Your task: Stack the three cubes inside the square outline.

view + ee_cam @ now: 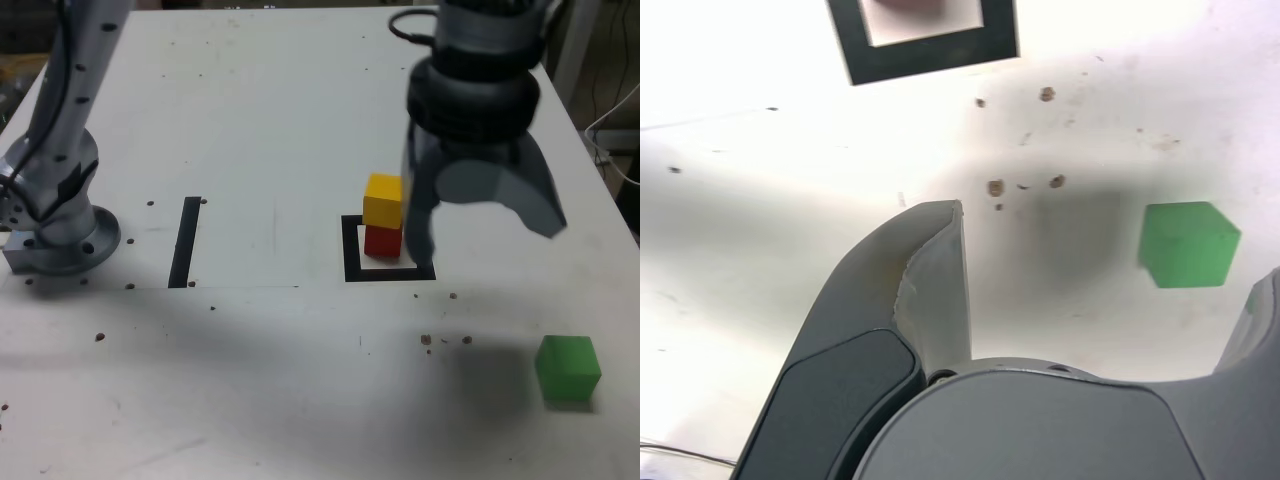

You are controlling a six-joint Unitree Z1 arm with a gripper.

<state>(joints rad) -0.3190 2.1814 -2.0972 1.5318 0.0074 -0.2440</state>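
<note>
A yellow cube (383,199) sits on top of a red cube (382,241) inside the black square outline (352,262). The green cube (568,368) lies alone on the table toward the front, at the exterior view's right. My gripper (484,232) hangs above the table just to the right of the two-cube stack, jaws wide open and empty. In the wrist view the green cube (1188,244) shows between the fingers (930,290), and part of the square outline (930,48) is at the picture's edge.
The arm's base (62,240) is bolted at the exterior view's left. A straight black strip (185,241) lies on the table between the base and the outline. Small dark specks (445,341) dot the white tabletop.
</note>
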